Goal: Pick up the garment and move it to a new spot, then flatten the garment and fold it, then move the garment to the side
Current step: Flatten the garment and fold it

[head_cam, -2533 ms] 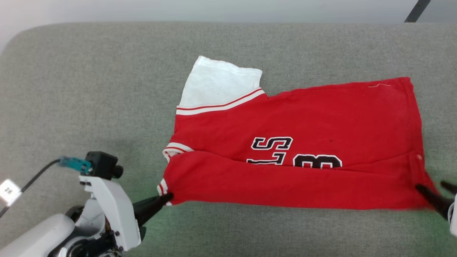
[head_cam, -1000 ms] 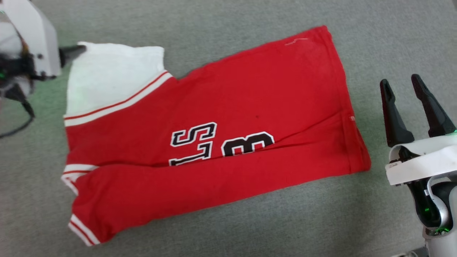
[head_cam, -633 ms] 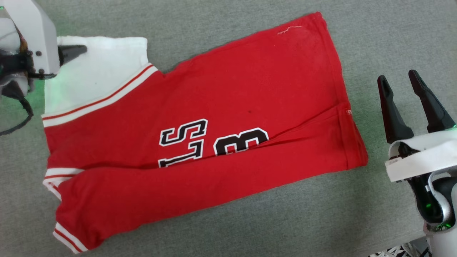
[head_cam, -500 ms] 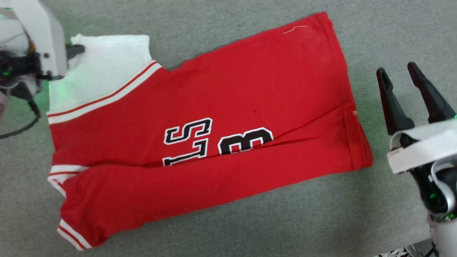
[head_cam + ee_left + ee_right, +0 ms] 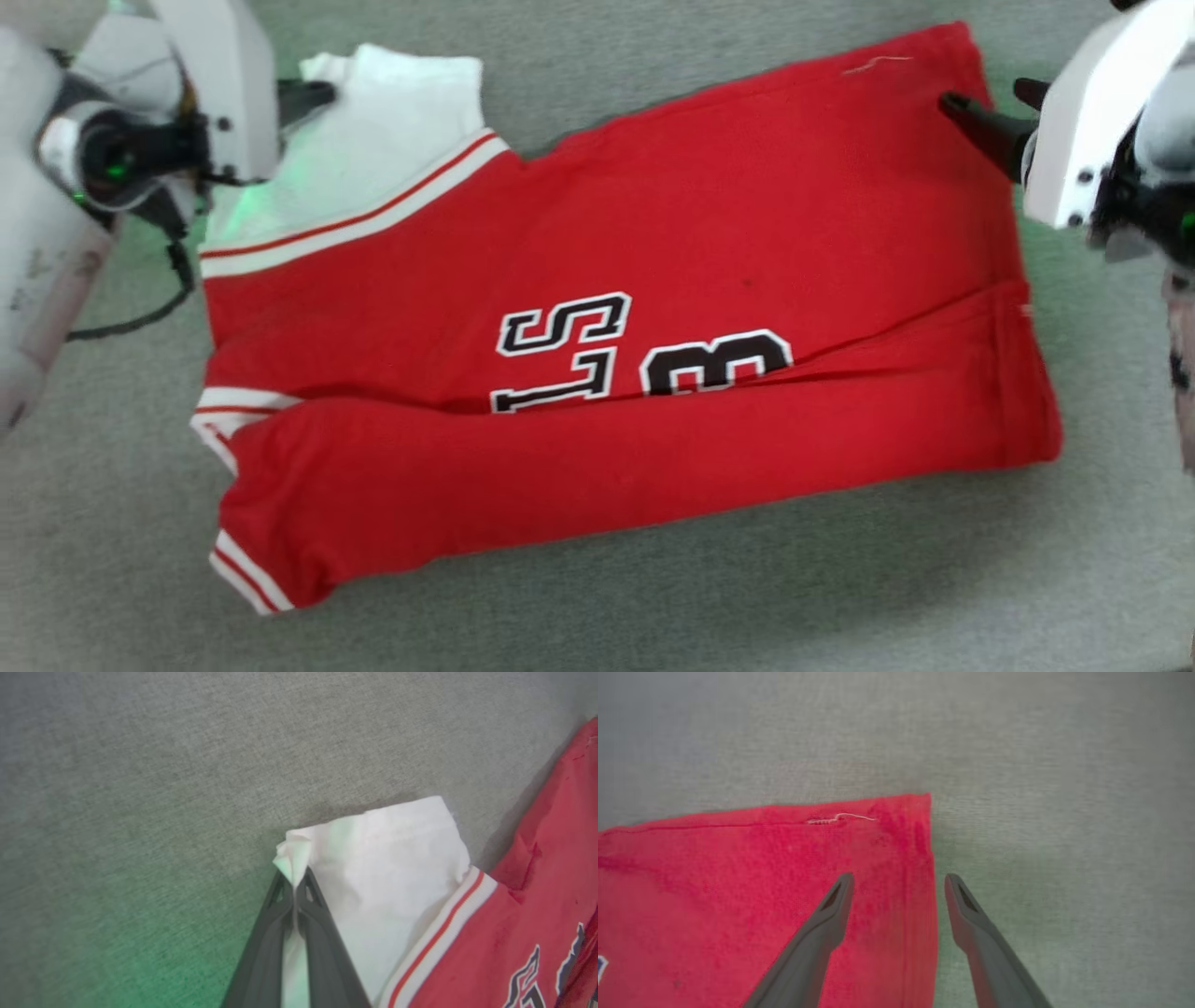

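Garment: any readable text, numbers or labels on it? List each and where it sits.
"S": black white-outlined block letter on the chest of the garment, lying sideways.
"L": next block letter, partly under the folded flap; reading uncertain.
"3" or "8": large block character, lower part hidden by the flap; cannot tell which.
Small tag at the hem: too small to read.
Letter fragments in the left wrist view: cut off, unreadable.

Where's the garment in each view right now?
Head: garment spans the middle.
Left wrist: lower right, sleeve corner pinched in left tool.
Right wrist: lower left, open right tool straddling its hem.
Landmark: loose thread near hem, in head and right wrist views; grey surface throughout.
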Controlling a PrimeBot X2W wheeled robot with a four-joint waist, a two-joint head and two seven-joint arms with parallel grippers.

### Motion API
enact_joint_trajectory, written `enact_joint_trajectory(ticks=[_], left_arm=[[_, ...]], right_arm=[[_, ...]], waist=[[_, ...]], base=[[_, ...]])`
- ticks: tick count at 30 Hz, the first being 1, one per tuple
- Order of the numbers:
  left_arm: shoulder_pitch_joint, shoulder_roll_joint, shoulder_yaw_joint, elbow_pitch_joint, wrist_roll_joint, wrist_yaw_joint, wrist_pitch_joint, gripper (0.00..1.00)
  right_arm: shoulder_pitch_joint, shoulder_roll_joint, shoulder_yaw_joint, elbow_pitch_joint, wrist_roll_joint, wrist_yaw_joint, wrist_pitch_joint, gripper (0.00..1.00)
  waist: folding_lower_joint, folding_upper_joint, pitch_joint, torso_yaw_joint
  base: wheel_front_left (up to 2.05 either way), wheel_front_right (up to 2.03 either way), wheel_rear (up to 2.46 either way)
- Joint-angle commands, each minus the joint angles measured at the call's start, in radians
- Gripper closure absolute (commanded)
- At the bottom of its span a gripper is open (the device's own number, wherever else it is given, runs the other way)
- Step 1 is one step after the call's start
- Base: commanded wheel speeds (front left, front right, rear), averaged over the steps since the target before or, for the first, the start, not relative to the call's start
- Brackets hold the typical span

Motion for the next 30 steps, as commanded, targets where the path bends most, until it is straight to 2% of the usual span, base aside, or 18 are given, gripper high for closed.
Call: enact_joint_trajectory(ticks=[1,6,11,14,15,16,17,26,30], left_arm=[[-0.006,-0.007,-0.013,-0.012,-0.008,-0.004,-0.004,1.0],[-0.031,-0.01,-0.041,-0.054,-0.02,-0.003,-0.019,1.0],[-0.052,-0.01,-0.066,-0.081,-0.037,-0.003,-0.039,1.0],[-0.056,-0.014,-0.078,-0.089,-0.051,-0.003,-0.055,1.0],[-0.056,-0.016,-0.083,-0.09,-0.055,-0.003,-0.059,1.0],[-0.055,-0.017,-0.087,-0.093,-0.062,-0.002,-0.065,1.0],[-0.054,-0.018,-0.089,-0.095,-0.067,-0.002,-0.075,1.0],[-0.007,0.011,-0.099,-0.196,-0.096,-0.002,-0.24,1.0],[0.04,0.047,-0.093,-0.302,-0.125,-0.002,-0.332,1.0]], right_arm=[[-0.049,-0.003,-0.007,0.033,0.0,-0.001,0.046,0.0],[-0.158,-0.008,-0.025,0.155,-0.043,-0.001,0.129,0.0],[-0.205,-0.03,-0.014,0.266,-0.137,-0.001,0.12,0.0],[-0.209,-0.016,-0.013,0.324,-0.13,0.0,0.114,0.0],[-0.203,-0.009,-0.005,0.338,-0.126,0.0,0.115,0.69],[-0.203,-0.007,0.009,0.346,-0.119,0.0,0.111,0.95],[-0.203,-0.008,0.018,0.348,-0.113,0.0,0.098,1.0],[-0.16,-0.091,0.107,0.278,-0.012,0.0,-0.086,1.0],[-0.071,-0.163,0.173,0.193,0.054,-0.001,-0.126,1.0]], waist=[[0.0,-0.0001,0.023,0.038],[0.0,-0.0001,0.046,0.081],[0.0,-0.0001,0.063,0.112],[0.0,-0.0001,0.069,0.124],[0.0,-0.0001,0.07,0.126],[0.0,-0.0001,0.07,0.128],[0.0,-0.0001,0.069,0.13],[0.0,-0.0001,-0.025,0.169],[0.0,-0.0001,-0.096,0.196]], base=[[0.0,0.0,0.0],[0.0,0.0,0.0],[0.0,0.0,0.0],[0.0,0.0,0.0],[0.0,0.0,0.0],[0.0,0.0,0.0],[0.0,0.0,0.0],[0.0,0.0,0.0],[0.0,0.0,0.0]])
